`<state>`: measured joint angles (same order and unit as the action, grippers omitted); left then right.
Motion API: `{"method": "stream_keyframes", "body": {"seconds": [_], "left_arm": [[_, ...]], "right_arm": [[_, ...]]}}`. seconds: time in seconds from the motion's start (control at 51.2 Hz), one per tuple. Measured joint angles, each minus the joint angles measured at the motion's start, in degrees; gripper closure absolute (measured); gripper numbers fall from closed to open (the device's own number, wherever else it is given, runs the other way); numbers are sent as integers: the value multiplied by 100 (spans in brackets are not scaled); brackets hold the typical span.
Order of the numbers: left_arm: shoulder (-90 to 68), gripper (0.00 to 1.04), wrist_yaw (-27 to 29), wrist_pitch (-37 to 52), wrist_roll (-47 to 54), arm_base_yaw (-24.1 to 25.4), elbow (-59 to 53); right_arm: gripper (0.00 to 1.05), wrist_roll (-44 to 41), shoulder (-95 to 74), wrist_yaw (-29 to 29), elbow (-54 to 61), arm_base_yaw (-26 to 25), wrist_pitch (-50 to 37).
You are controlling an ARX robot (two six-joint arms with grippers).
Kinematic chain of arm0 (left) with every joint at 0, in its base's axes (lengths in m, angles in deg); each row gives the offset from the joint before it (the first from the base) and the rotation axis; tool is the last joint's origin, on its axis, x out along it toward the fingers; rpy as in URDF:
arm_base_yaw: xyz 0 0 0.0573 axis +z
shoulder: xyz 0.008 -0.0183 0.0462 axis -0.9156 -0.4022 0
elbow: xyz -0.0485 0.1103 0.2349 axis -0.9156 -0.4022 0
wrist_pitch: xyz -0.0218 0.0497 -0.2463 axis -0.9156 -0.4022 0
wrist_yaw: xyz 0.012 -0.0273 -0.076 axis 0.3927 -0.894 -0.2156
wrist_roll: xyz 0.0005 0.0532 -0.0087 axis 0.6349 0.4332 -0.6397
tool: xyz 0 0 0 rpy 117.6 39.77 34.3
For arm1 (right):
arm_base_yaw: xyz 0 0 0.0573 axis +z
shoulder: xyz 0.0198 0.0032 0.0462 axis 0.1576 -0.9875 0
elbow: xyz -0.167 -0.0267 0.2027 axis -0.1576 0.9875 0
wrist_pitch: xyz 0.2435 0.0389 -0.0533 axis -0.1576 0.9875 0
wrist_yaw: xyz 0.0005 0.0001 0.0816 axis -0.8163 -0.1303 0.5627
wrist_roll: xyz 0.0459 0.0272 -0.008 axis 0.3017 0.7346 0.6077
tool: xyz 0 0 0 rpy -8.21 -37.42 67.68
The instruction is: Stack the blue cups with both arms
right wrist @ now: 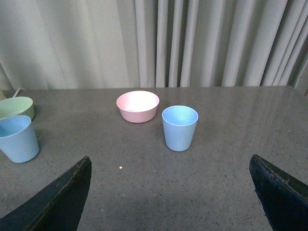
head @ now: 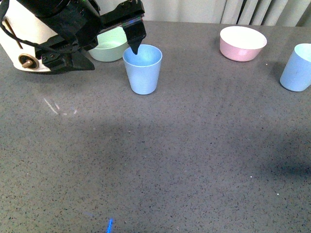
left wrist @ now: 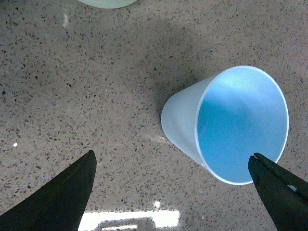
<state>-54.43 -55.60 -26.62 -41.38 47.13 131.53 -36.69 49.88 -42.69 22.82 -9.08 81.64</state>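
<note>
Grey speckled table (head: 170, 160), front view. A pale green bowl (head: 111, 52) stands upright at the far left, only partly visible. A pink bowl (head: 241, 51) with a paler inside stands upright at the far right, well apart from the green one. A pale pleated curtain (head: 262, 10) hangs behind the far edge. A small blue mark (head: 110, 226) lies at the near edge, left of centre. A faint light reflection (head: 60, 108) shows on the surface at left

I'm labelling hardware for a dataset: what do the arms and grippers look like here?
Left arm: black, with a black cable. Left gripper and right gripper: matte black fingers tapering to points.
</note>
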Motion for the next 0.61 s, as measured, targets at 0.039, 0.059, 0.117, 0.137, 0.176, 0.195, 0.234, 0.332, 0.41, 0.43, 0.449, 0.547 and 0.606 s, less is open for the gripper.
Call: {"method": "stream_keyframes", "body": {"seconds": [0.039,0.059,0.117,0.137,0.176,0.195,0.234,0.332,0.41,0.43,0.449,0.547,0.606], "left_arm": [[-46,9,24,-31,0,-11,74],[-103,9,61,-52,0,-20,146],[-205,9,87,-87,-2,-42,269],[-262,9,87,-103,-2,-55,321],[-319,9,101,-131,-4,-72,385],[-356,9,105,-142,-4,-85,415],[-398,9,105,-151,-9,-103,461],[-520,10,140,-225,-24,-157,608],[-647,21,236,-332,-44,-203,745],[-662,23,254,-354,-48,-208,765],[-695,26,280,-400,-68,-216,802],[-831,41,363,-503,-98,-254,927],[-876,48,380,-546,-118,-271,977]], "right_arm": [[9,0,0,0,0,0,0],[9,0,0,0,0,0,0],[9,0,0,0,0,0,0],[9,0,0,0,2,0,0],[9,0,0,0,0,0,0],[9,0,0,0,0,0,0],[9,0,0,0,0,0,0],[9,0,0,0,0,0,0],[9,0,0,0,0,0,0],[9,0,0,0,2,0,0],[9,0,0,0,0,0,0],[9,0,0,0,0,0,0],[9,0,0,0,0,0,0]]}}
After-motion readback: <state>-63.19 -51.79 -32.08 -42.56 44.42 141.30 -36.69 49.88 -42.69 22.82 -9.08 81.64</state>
